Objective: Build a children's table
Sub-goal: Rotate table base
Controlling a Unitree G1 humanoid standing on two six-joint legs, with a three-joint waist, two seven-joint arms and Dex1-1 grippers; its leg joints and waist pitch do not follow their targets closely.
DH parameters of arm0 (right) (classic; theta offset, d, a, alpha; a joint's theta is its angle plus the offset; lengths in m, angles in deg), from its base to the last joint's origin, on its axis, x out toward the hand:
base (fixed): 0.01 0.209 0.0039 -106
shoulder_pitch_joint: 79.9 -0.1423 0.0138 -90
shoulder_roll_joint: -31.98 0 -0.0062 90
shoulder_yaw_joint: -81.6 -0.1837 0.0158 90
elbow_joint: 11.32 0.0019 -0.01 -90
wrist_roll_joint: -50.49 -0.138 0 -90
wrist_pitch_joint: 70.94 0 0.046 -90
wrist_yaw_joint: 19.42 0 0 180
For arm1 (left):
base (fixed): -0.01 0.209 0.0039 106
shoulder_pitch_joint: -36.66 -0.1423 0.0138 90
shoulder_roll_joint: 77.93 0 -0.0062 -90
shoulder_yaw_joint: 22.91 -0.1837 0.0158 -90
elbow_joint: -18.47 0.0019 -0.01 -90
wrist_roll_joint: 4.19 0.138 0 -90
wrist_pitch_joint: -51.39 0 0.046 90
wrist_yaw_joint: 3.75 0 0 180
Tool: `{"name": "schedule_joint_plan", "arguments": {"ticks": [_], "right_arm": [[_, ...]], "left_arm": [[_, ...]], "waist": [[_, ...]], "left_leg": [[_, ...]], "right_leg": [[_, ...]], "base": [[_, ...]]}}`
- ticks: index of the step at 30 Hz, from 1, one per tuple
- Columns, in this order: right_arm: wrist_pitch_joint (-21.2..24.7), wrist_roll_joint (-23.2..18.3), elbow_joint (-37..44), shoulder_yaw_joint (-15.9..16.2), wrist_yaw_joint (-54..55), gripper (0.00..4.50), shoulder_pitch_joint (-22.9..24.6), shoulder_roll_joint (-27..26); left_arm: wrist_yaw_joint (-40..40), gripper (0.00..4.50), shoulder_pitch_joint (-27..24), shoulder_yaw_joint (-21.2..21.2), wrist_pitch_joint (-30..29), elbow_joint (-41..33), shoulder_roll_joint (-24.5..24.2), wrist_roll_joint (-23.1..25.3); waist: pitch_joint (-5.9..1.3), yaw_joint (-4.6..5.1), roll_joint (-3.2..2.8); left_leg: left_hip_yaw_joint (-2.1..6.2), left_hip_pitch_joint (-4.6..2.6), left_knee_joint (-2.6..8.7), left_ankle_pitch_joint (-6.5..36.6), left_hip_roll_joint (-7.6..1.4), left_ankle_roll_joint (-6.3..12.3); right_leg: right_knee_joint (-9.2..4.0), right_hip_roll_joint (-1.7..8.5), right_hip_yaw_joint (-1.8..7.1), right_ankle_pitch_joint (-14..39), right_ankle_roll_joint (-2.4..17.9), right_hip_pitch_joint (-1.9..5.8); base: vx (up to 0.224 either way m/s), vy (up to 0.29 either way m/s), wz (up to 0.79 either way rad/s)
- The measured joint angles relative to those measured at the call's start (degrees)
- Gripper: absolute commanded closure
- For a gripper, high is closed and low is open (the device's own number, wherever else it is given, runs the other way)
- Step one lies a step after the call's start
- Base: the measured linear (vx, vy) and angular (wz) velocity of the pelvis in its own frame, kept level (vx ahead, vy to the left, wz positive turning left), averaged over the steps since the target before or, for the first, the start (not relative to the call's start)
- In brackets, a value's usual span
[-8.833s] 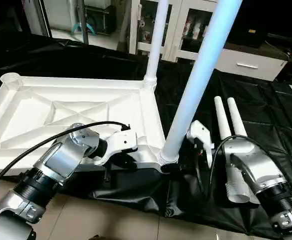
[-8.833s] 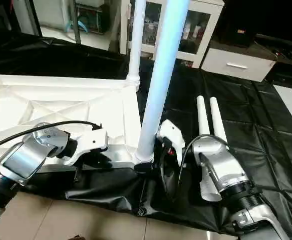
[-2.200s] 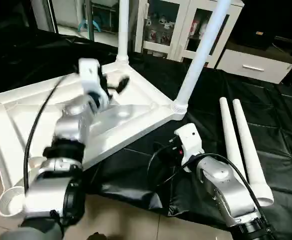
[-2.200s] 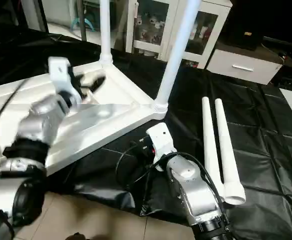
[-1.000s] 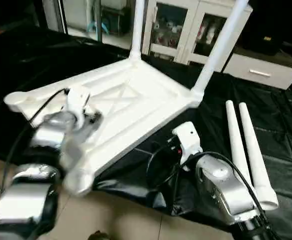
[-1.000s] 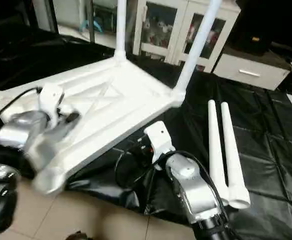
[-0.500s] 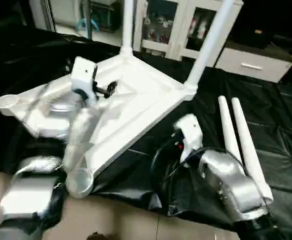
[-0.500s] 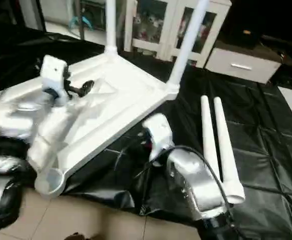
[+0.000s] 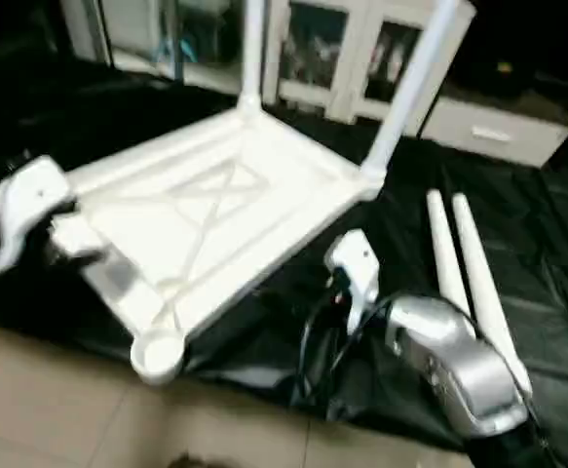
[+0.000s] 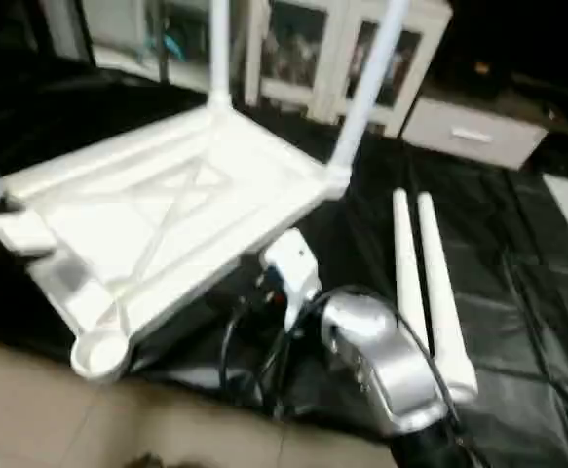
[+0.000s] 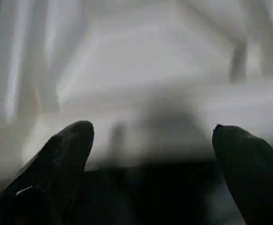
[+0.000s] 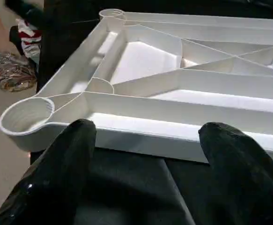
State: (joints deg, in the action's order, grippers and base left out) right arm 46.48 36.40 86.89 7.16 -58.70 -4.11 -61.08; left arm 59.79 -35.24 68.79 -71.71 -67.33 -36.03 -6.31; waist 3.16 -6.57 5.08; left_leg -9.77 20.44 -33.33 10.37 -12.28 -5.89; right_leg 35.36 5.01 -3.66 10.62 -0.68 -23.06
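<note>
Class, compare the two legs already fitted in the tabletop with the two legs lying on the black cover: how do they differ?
The fitted legs stand upright, rising from the tabletop's far corner sockets; the loose legs lie flat on the black cover. The fitted legs stand a tabletop edge apart; the loose legs lie close, side by side. All four are long white tubes.

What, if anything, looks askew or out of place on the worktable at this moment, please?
The tabletop lies upside down and turned at an angle, and its near empty corner socket juts past the worktable's edge over the floor. Two legs stand in the far sockets; two loose legs lie beside it on the black cover.
</note>
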Motion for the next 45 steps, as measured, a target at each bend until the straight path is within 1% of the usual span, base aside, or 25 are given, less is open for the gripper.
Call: {"name": "schedule_joint_plan", "arguments": {"ticks": [2,4,5,8,10,13,17,19,21,25,27,28,31,35,37,41,43,45], "right_arm": [[0.1,0.0,0.0,-0.1,0.0,0.62,0.0,0.7],[0.1,0.0,0.0,-0.2,-0.1,0.62,0.0,0.8],[0.0,0.0,0.0,0.0,-0.2,0.62,0.0,0.6],[0.0,0.0,0.0,0.1,-0.5,0.62,0.0,0.7],[0.0,0.0,0.0,0.1,-0.5,0.62,0.0,0.7],[0.0,0.0,0.0,0.3,-0.6,0.62,0.0,0.7],[0.0,0.0,0.0,0.4,-0.5,0.62,0.0,0.8],[0.0,0.1,0.0,0.4,-0.5,0.62,0.0,0.9],[0.0,0.1,0.0,0.5,-0.4,0.62,0.0,0.7],[-0.1,0.2,0.0,0.5,0.2,0.62,0.0,0.7],[-0.1,0.4,-0.1,0.2,1.3,0.62,0.0,0.7],[-0.4,0.6,-0.3,-0.1,2.0,0.62,-0.1,0.5],[-1.7,1.7,-2.9,-2.9,6.3,0.62,-1.6,-1.0],[-3.1,2.4,-4.2,-6.4,9.7,0.62,-2.8,-1.4],[-3.2,2.4,-4.4,-7.6,10.7,0.62,-3.5,-1.5],[-3.4,2.2,-4.4,-8.5,10.8,0.62,-3.7,-1.0],[-3.8,1.9,-4.4,-9.3,10.7,0.62,-3.6,-0.6],[-4.0,1.2,-4.4,-10.5,10.8,0.62,-3.6,-0.5]], "left_arm": [[-0.1,0.00,-2.3,0.3,-3.2,-1.0,-2.9,1.4],[-0.2,0.00,-2.8,0.3,-4.6,-1.1,-3.8,2.0],[0.0,0.00,-4.2,0.3,-5.3,-2.1,-4.8,1.8],[1.1,0.00,-6.5,-1.2,-6.5,-3.6,-4.5,1.3],[1.3,0.00,-6.8,-2.8,-7.2,-4.6,-2.7,0.6],[1.5,0.00,-7.0,-4.5,-8.4,-6.6,-0.8,0.0],[1.6,0.00,-5.9,-7.1,-10.0,-8.3,3.7,-1.2],[1.1,0.00,-4.8,-7.8,-11.0,-8.4,6.2,-1.8],[0.7,0.00,-3.2,-8.7,-11.6,-8.5,8.9,-2.8],[0.6,0.00,-1.2,-10.9,-11.9,-8.8,11.9,-3.2],[0.5,0.00,0.3,-12.6,-11.9,-8.5,14.8,-3.2],[0.2,0.00,0.8,-13.1,-12.0,-8.2,16.2,-3.2],[-2.8,0.00,3.4,-15.5,-11.4,-5.8,22.2,-2.6],[-5.7,0.00,5.0,-17.6,-9.7,-2.8,26.4,-1.7],[-7.5,0.00,6.1,-18.4,-8.4,-0.5,28.3,-0.8],[-8.0,0.00,7.1,-19.0,-6.7,0.4,28.6,-0.2],[-6.6,0.00,7.1,-18.8,-4.9,-1.8,27.4,-0.8],[-5.4,0.00,7.0,-17.3,-4.5,-4.5,27.2,-2.9]], "waist": [[-0.08,0.10,0.17],[-0.09,0.04,0.18],[-0.11,0.08,0.21],[-0.13,0.09,0.24],[-0.14,0.00,0.25],[-0.17,0.16,0.29],[-0.16,0.14,0.27],[-0.14,-0.16,0.24],[-0.13,-0.69,0.22],[-0.12,-0.79,0.21],[-0.10,-0.85,0.18],[-0.08,-0.89,0.14],[-0.03,-1.34,0.01],[-0.06,-1.40,-0.02],[0.04,-1.41,-0.17],[0.28,-1.27,-0.64],[0.41,-1.23,-0.84],[0.52,-1.30,-1.11]], "left_leg": [[0.01,-0.03,0.00,0.0,0.01,0.00],[0.02,-0.04,0.01,0.0,0.03,0.00],[0.03,-0.11,0.00,0.0,0.03,0.00],[0.04,-0.17,0.06,0.0,0.07,0.00],[0.04,-0.17,0.06,0.0,0.07,0.00],[0.04,-0.18,0.06,0.0,0.06,-0.01],[0.05,-0.25,0.05,0.0,0.09,-0.02],[0.05,-0.25,0.04,0.0,0.10,-0.02],[0.05,-0.26,0.01,0.0,0.15,-0.02],[0.10,-0.29,-0.23,0.0,0.17,-0.02],[0.12,-0.34,-0.24,0.0,0.23,-0.02],[0.14,-0.36,-0.24,0.0,0.25,-0.02],[0.15,-0.37,-0.26,0.0,0.32,-0.02],[0.24,-0.39,-0.26,0.0,0.31,-0.02],[0.25,-0.37,-0.26,0.0,0.32,-0.02],[0.28,-0.34,-0.23,0.0,0.29,-0.03],[0.26,-0.24,-0.25,0.0,0.29,-0.06],[0.21,-0.20,-0.28,0.0,0.30,-0.07]], "right_leg": [[-0.01,0.00,0.01,0.1,-0.1,0.03],[-0.02,0.00,0.01,0.1,-0.2,0.04],[0.00,0.00,0.03,0.1,-0.2,0.05],[0.03,0.00,0.05,0.1,-0.2,0.07],[0.05,0.00,0.04,0.0,0.1,0.07],[0.06,-0.04,0.06,-0.1,0.1,0.07],[0.08,-0.05,0.10,-0.1,0.1,0.09],[0.11,-0.05,0.09,-0.1,0.1,0.11],[0.19,0.02,0.09,-0.1,0.1,0.14],[0.40,0.05,0.10,-0.1,0.1,0.16],[0.49,0.10,0.12,-0.1,0.1,0.18],[0.51,0.12,0.11,0.0,0.0,0.20],[0.59,0.18,0.13,0.0,0.0,0.21],[0.69,0.16,0.10,0.0,-0.1,0.21],[0.69,0.16,0.10,0.0,-0.1,0.19],[0.71,0.06,0.09,-0.1,0.0,0.13],[0.69,0.05,0.10,-0.2,0.2,0.04],[0.67,0.07,0.13,-0.1,0.2,0.04]], "base": [[0.000,0.000,0.00],[0.000,0.000,0.00],[0.000,0.000,0.00],[0.000,0.000,0.00],[0.000,0.000,0.00],[0.000,0.000,0.00],[0.000,0.000,0.00],[0.000,0.000,0.00],[0.000,0.000,0.00],[0.000,0.000,0.00],[0.000,0.000,0.00],[0.000,0.000,0.00],[0.000,0.000,0.00],[0.000,0.000,0.00],[0.000,0.000,0.00],[0.000,0.000,0.00],[0.000,0.000,0.00],[0.000,0.000,0.00]]}}
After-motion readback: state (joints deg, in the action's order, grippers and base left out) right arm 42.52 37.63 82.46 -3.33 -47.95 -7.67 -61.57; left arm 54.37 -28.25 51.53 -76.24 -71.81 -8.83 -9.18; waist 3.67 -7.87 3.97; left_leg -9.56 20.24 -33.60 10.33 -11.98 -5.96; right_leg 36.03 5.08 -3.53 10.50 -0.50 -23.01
